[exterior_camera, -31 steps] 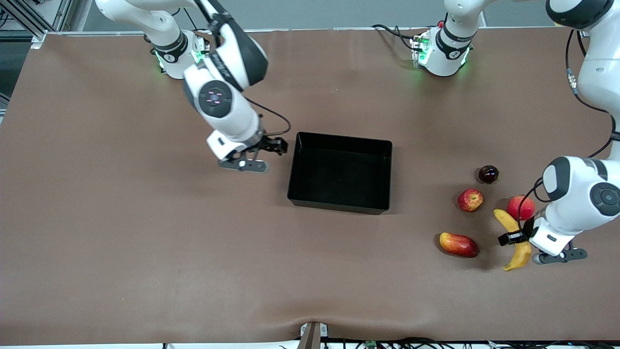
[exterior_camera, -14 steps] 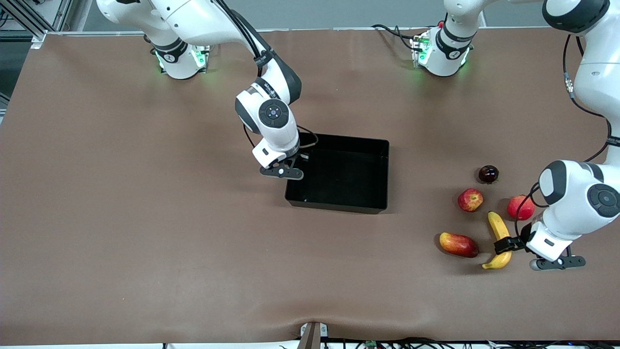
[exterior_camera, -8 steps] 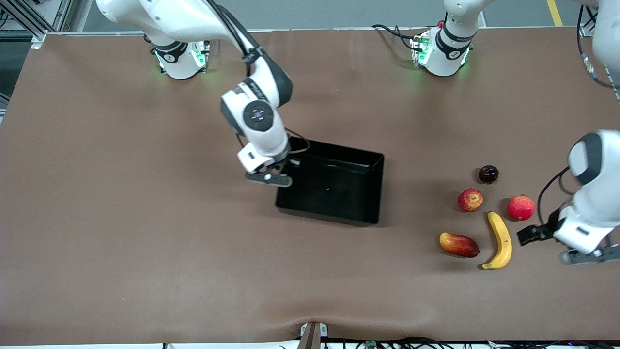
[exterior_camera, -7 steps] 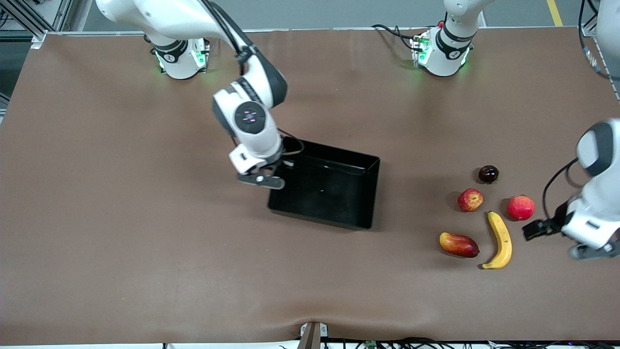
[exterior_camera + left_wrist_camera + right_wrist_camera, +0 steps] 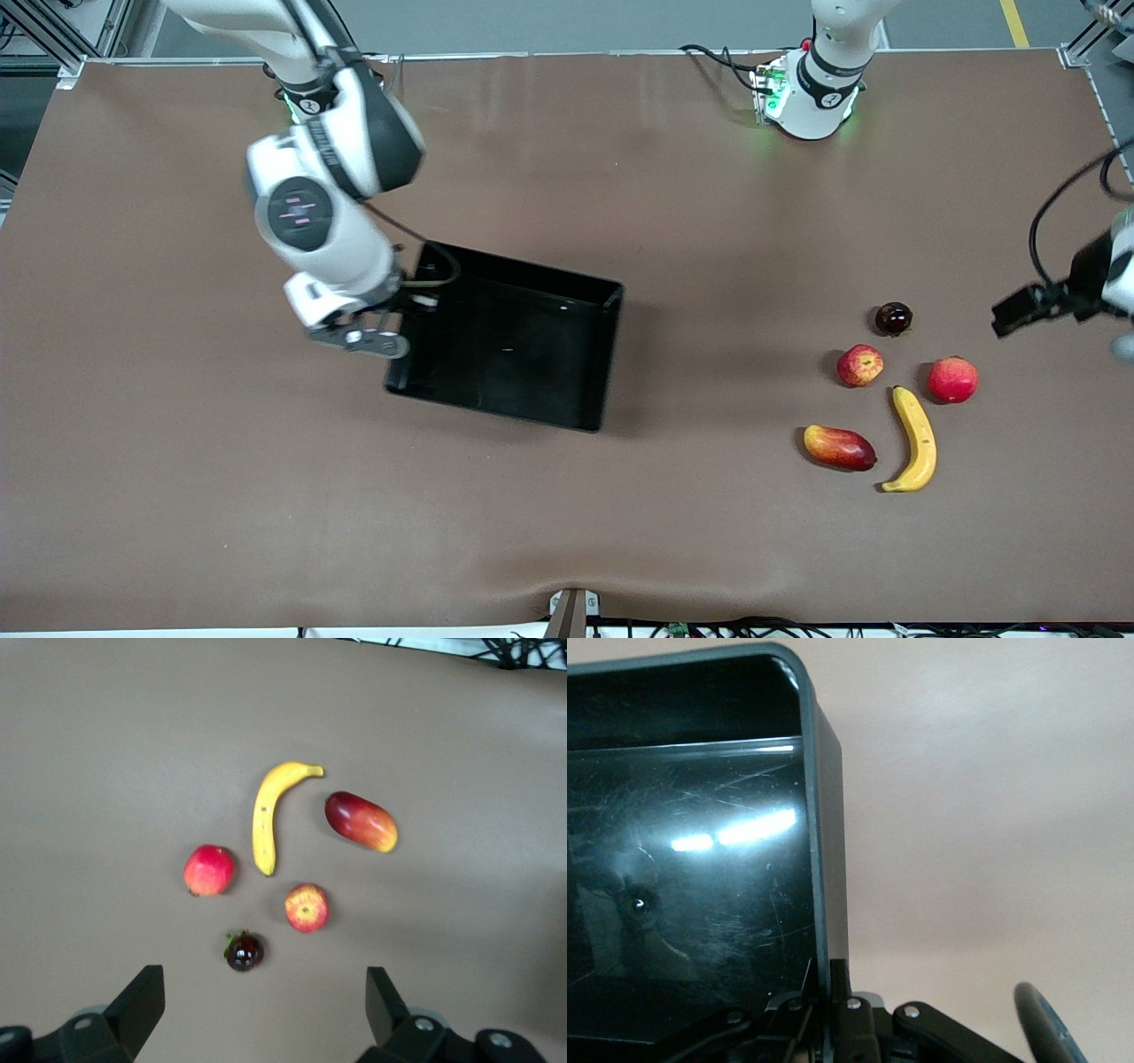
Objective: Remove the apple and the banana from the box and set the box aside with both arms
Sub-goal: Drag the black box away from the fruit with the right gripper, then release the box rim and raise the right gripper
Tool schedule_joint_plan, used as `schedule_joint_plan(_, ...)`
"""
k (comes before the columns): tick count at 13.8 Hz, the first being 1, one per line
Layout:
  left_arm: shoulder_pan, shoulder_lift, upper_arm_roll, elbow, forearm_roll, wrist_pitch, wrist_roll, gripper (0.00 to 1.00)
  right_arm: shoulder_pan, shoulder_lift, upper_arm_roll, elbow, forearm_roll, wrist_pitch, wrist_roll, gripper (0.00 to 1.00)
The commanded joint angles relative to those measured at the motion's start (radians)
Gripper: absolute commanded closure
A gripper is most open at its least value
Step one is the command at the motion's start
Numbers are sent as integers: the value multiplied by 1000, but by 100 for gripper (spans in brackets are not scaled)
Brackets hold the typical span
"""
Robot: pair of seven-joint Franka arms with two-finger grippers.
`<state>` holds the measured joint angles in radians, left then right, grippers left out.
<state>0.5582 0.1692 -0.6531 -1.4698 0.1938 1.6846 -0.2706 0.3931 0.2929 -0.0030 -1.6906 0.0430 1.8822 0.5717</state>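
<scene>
In the front view, our right gripper (image 5: 409,310) pinches the wall of the glossy black rectangular plastic bin (image 5: 507,341) at frame centre-left. The long curved yellow banana (image 5: 916,440) and small red-yellow apple (image 5: 860,365) lie lower right on the brown table (image 5: 177,461).

In the left wrist view, our left gripper (image 5: 264,1014) hangs wide open and empty.

In the right wrist view, the fingers clamp the bin's wall (image 5: 824,859).

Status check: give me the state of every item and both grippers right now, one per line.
box: empty, gripped by its wall at the right arm's end.
right gripper: shut on the box wall.
left gripper: open, empty, up over the fruits.
banana: lying free on the table.
apple: resting on the table, untouched.
pinkish-red fruit: on the table, beside the banana.
mango: lying on its side.
dark round fruit: on the table.
</scene>
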Motion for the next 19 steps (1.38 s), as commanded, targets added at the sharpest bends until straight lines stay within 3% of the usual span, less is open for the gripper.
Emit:
schedule_joint_plan(1, 2, -100, 16, -30, -89, -46, 60, 0, -147, -73, 21, -62, -5, -15, -137, 100)
schedule_joint_plan(3, -44, -144, 65, -35, -135, -65, 88, 0, -262, -98, 21, -101, 0, -14, -324, 100)
schedule_joint_plan(6, -214, -186, 251, -41, -171, -100, 111, 0, -449, -100, 23, -156, 17, 12, -583, 100)
schedule_joint_plan(9, -413, -233, 488, -76, -197, -141, 183, 0, -587, -97, 23, -257, 47, 138, -740, 100)
schedule_joint_plan(11, -489, -253, 556, -95, -200, -155, 188, 0, -646, -92, 20, -320, 54, 237, -745, 100)
schedule_joint_plan(12, -520, -264, 584, -110, -200, -157, 188, 0, -686, -83, 21, -334, 54, 270, -753, 100)
schedule_joint_plan(19, -524, -277, 575, -118, -200, -168, 186, 0, -795, 44, 23, -337, 55, 414, -943, 100)
